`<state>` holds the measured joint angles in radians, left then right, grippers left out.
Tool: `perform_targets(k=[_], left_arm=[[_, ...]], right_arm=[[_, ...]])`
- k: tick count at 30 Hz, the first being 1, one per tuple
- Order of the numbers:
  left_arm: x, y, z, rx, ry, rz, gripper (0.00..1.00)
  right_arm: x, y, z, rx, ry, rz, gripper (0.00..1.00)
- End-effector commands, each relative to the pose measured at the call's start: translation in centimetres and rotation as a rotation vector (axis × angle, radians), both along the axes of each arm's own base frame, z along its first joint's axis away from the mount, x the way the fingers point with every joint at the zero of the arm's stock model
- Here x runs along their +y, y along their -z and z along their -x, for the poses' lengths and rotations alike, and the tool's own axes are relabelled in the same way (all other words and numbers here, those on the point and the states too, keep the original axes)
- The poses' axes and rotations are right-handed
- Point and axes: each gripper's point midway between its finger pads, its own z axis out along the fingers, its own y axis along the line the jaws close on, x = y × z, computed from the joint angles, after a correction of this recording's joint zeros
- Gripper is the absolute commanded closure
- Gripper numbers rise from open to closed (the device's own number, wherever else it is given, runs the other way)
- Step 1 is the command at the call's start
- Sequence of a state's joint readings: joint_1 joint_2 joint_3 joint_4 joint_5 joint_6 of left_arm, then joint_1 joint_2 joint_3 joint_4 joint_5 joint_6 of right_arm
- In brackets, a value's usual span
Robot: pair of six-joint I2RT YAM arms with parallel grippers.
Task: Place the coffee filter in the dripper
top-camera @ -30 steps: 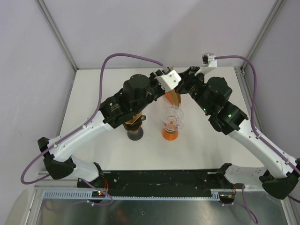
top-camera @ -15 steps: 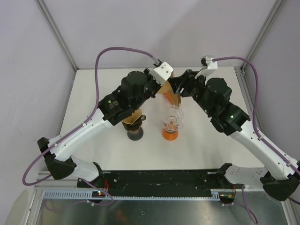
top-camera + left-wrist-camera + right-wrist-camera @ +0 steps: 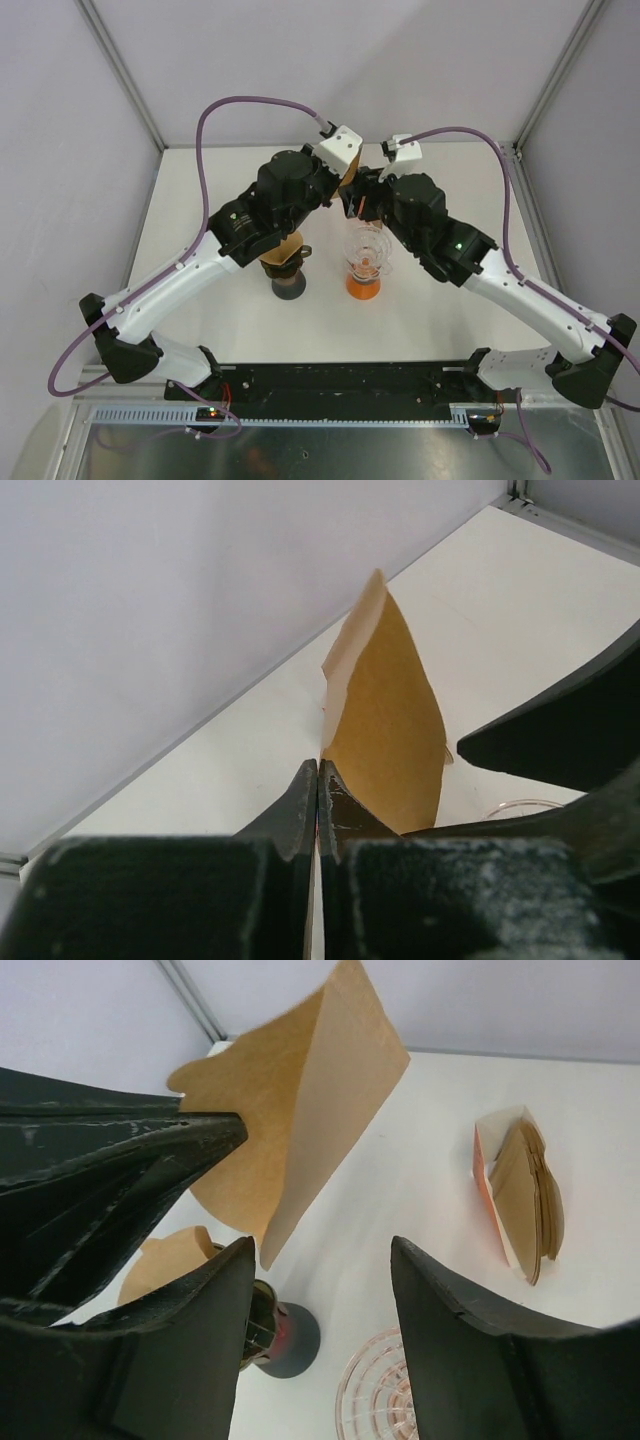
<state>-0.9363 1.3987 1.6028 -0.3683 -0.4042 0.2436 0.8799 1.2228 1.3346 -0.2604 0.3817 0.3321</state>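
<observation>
Where the filter hangs: the brown folded paper coffee filter (image 3: 385, 720) is up in the air on the far side of the clear ribbed dripper on its orange foot (image 3: 366, 252), well above it and not touching it.
Left end effector (image 3: 318, 780): its fingers are pressed together on the filter's lower edge, and the paper stands up from the tips.
Right end effector (image 3: 320, 1250): its fingers stand apart with nothing between them; the filter's lower corner hangs just above the gap, and the dripper's rim shows below.
Step in hand: to my eye the filter is being held still in the air, with the right arm close by to steady or spread the paper.
Doing it well: I would bring the filter's narrow end over the middle of the dripper's mouth and keep the paper upright. I would lower it until the cone sits against the ribs, and only then part the left fingers. The paper is thin, so a sideways brush from the right fingers could crease it or twist it in the pinch.
Neighbours to avoid: left of the dripper stands a second dripper on a dark foot (image 3: 286, 275), which already holds a brown filter. Beyond the dripper, a stack of spare filters in an orange holder (image 3: 520, 1200) stands on the white surface (image 3: 450, 320).
Hidden from above: both wrists cover almost all of the held filter.
Cannot tell: how much paper sits inside the left pinch, or whether the right fingers touch it.
Cut off: the dripper's rim runs out of the right wrist view.
</observation>
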Motion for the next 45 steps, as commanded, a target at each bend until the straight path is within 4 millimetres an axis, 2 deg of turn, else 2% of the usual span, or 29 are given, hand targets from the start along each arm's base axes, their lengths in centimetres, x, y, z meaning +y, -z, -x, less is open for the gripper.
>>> perform_targets(k=[1, 5, 10, 13, 15, 18, 21, 22, 28, 34, 37, 41, 45], left_arm=[[0.6, -1.9, 0.1, -0.027, -0.025, 0.072, 1.00], [0.7, -2.2, 0.3, -0.029, -0.019, 0.076, 1.00], [1.4, -2.0, 0.2, -0.043, -0.033, 0.041, 1.00], [2.0, -1.7, 0.0, -0.053, -0.043, 0.014, 1.00], [2.4, -1.7, 0.0, -0.062, -0.050, -0.007, 1.00], [3.0, -1.8, 0.0, -0.072, -0.061, -0.025, 1.00], [3.3, -1.6, 0.5, -0.058, -0.038, -0.036, 1.00], [2.9, -1.2, 0.9, -0.043, -0.004, -0.039, 1.00], [0.6, 2.1, 3.7, 0.103, 0.180, -0.048, 1.00], [-1.2, 4.3, 5.8, 0.228, 0.298, -0.026, 1.00], [-1.7, 5.4, 6.4, 0.279, 0.325, -0.027, 1.00], [-2.4, 6.7, 7.4, 0.355, 0.362, -0.016, 1.00], [-3.6, 7.9, 9.4, 0.466, 0.450, 0.018, 1.00]], right_arm=[[0.0, -0.5, -1.4, -0.049, 0.064, 0.004, 0.40], [-1.0, 0.3, -3.3, -0.069, 0.160, 0.059, 0.47], [-3.2, 1.0, -4.5, -0.052, 0.228, 0.092, 0.84], [-4.6, 1.0, -4.6, -0.040, 0.239, 0.106, 0.96], [-5.3, 1.2, -4.6, -0.027, 0.229, 0.116, 0.99], [-6.8, 1.4, -4.3, 0.007, 0.215, 0.126, 1.00], [-7.4, 1.4, -2.9, 0.036, 0.153, 0.148, 1.00], [-7.4, 1.2, -2.3, 0.042, 0.125, 0.155, 1.00], [-7.5, 3.5, 2.4, 0.249, -0.031, 0.244, 1.00], [-6.5, 5.5, 6.8, 0.427, -0.144, 0.250, 0.99], [-6.3, 5.4, 8.2, 0.441, -0.169, 0.233, 0.84], [-6.5, 4.8, 8.9, 0.406, -0.184, 0.200, 0.68], [-5.8, 4.7, 8.8, 0.364, -0.216, 0.172, 0.62]])
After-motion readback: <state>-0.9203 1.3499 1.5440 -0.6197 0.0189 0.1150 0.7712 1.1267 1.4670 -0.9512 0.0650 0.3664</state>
